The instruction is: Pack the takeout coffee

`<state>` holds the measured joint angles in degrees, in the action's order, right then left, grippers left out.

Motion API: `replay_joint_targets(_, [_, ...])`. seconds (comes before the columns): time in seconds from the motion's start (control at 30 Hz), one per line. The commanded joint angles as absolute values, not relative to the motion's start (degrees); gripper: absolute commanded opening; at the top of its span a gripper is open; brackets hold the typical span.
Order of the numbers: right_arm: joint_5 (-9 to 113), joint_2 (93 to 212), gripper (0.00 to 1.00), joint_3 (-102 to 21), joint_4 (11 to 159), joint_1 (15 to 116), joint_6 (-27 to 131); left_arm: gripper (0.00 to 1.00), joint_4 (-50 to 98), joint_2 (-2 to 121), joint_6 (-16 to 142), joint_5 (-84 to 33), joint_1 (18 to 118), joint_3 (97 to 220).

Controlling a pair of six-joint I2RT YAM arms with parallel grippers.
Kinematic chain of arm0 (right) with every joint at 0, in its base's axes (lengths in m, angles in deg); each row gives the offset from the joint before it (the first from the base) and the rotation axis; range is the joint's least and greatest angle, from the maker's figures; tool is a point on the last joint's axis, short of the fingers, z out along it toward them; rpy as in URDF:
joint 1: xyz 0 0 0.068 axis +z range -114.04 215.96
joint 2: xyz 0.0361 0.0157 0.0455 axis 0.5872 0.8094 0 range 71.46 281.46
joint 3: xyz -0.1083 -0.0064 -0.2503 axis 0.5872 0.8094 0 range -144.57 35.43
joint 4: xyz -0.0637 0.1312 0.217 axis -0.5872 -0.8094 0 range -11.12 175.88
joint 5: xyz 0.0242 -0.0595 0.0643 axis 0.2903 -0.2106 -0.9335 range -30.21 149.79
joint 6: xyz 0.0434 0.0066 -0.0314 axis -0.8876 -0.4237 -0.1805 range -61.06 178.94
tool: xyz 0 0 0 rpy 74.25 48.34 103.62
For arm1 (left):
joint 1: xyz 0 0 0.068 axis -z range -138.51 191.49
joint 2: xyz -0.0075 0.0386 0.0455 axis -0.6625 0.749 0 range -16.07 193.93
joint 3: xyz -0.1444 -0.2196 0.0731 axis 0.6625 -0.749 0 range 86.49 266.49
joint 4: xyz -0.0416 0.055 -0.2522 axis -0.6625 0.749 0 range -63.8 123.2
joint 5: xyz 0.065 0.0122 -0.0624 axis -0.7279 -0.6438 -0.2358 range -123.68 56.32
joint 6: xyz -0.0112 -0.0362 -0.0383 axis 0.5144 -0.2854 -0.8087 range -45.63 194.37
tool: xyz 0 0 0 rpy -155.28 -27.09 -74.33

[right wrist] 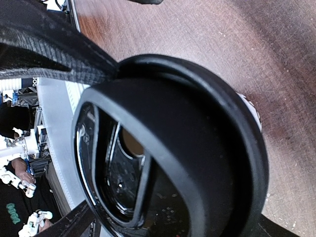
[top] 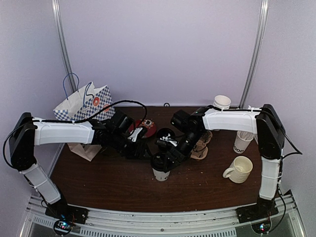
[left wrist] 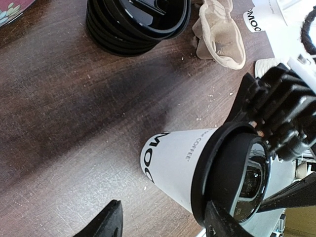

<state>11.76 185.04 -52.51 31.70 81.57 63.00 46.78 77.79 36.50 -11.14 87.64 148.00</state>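
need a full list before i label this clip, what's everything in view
lidded cup: one, white with black lid, table centre
lettered cup: one, white, right side, top hidden by arm
cup stack: one, white, back right
lid stack: one, black, behind the lidded cup
carrier: one, tan pulp, right of the lid stack
mug: one, cream, front right
checked bag: one, white and blue, back left
brown paper: one, under the left arm
red item: one, patterned, unclear what
table: one, dark brown
left gripper: open, beside the lidded cup
right gripper: around that cup's lid
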Motion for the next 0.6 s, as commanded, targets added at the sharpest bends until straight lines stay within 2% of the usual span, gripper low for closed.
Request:
replay_joint_targets(0.0, [9.56, 186.02, 0.89, -54.05, 33.84, 80.76, 61.15, 0.58, 47.46, 79.91, 36.49, -11.44, 87.9, 147.75])
replay_joint_targets(0.27, [10.54, 187.95, 0.88, -54.15, 34.73, 80.08, 58.95, 0.58, 47.77, 80.09, 36.57, -11.53, 87.9, 147.49])
replay_joint_targets(0.43, [21.48, 189.42, 0.8, -52.76, 35.21, 80.12, 55.91, 0.58, 47.97, 80.46, 36.66, -11.56, 87.9, 147.4])
replay_joint_targets(0.57, [33.54, 191.01, 0.77, -52.39, 33.61, 80.78, 56.68, 0.58, 48.4, 80.7, 36.74, -11.89, 87.9, 147.31])
